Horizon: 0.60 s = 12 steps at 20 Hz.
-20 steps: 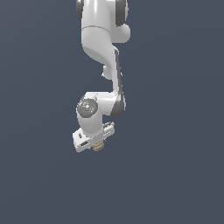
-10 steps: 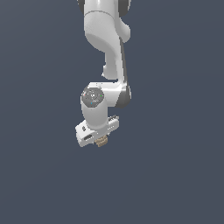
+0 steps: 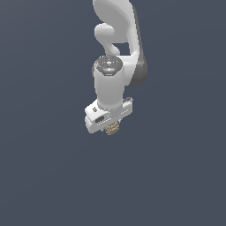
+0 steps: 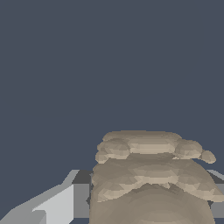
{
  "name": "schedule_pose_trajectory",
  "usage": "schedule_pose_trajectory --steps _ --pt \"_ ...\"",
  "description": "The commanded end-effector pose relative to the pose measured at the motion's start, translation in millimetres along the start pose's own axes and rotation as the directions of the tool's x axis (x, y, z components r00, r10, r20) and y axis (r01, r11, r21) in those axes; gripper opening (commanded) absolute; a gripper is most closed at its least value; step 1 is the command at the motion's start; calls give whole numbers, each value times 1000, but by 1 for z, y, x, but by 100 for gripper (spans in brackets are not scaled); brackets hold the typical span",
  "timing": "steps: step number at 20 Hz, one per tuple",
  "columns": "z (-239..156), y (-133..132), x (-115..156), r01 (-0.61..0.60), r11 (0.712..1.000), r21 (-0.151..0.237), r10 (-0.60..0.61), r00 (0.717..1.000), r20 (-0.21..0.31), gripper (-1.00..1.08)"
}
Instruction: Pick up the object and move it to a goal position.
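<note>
Clamped in the end effector (image 3: 110, 128), closed on its ridged sides: the tan object (image 3: 112, 128), carried off any surface, presumably for transport toward the goal.

tan-beige object (image 3: 112, 128) (image 4: 148, 179) with ridged bands; white gripper (image 3: 109, 125), grey fingers (image 4: 52, 205); slate-blue backdrop

The exterior view is looking from a distance at the lower part of the arm (image 3: 115, 57) against plain grey, seemingly from above. The wrist view is looking out past the fingers (image 4: 52, 205) from very near. Both are sharing the tan object (image 3: 112, 129) lodged between the fingers.
</note>
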State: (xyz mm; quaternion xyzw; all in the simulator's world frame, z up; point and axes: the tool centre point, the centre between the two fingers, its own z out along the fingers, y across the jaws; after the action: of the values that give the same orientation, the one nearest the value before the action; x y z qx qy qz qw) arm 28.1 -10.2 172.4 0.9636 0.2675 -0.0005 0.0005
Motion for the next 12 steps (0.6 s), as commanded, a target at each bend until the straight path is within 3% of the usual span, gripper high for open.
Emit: schedule_pose_trajectory --steps 1,12 --pt "-28 -16 1 0 1000 -1 0 1000 0 -100" --pt "-148 -85 9 1 1000 -2 -1 1000 1 -100"
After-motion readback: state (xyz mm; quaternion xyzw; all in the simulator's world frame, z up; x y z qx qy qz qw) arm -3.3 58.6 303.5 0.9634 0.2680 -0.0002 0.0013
